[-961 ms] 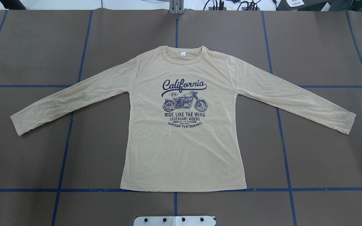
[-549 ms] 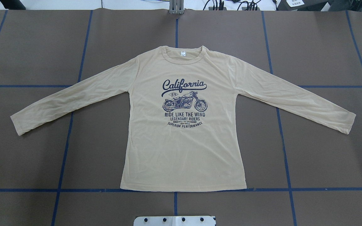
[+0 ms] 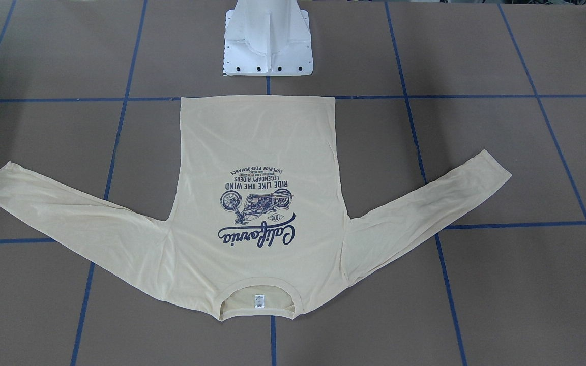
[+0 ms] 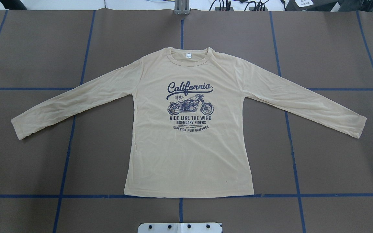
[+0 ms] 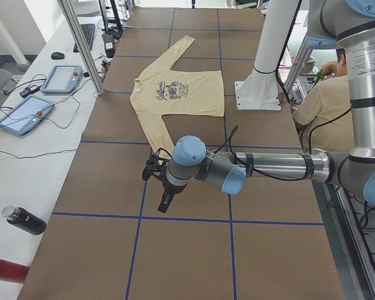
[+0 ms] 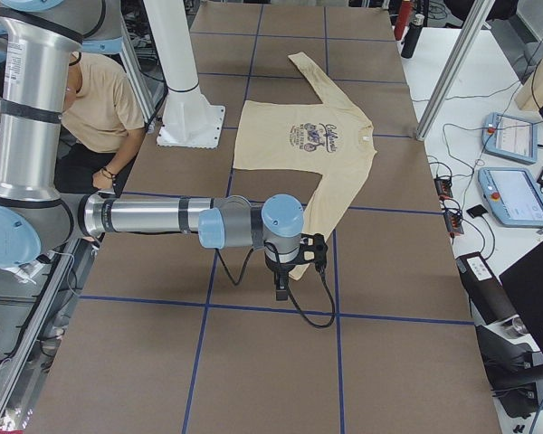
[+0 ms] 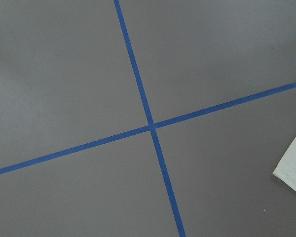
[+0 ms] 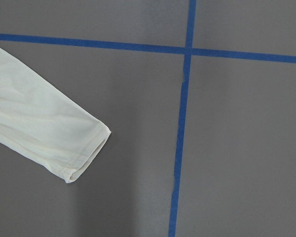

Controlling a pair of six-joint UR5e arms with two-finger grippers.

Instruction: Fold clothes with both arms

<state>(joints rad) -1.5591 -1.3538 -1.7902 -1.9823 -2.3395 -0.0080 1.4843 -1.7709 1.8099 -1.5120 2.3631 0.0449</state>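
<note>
My left gripper (image 5: pixel 164 201) hung above the table (image 4: pixel 44 48) beside the left cuff (image 4: pixel 18 127), at the shirt's nine o'clock. The T-shirt (image 4: pixel 186 155) lay flat, print up, collar at twelve. The right gripper (image 6: pixel 281 287) hung near the three o'clock cuff (image 4: pixel 358 127). Both were fully open. I judged that no fold had begun; next, each must pinch its cuff.

Thin matt cloth T-shirt (image 4: pixel 186 161) (matt paper-like tabletop (image 4: pixel 335 161))

Cream T-shirt (image 4: pixel 189 155) (navy print (image 4: pixel 189 105)), blue-gridded brown table (image 4: pixel 335 48)
</note>
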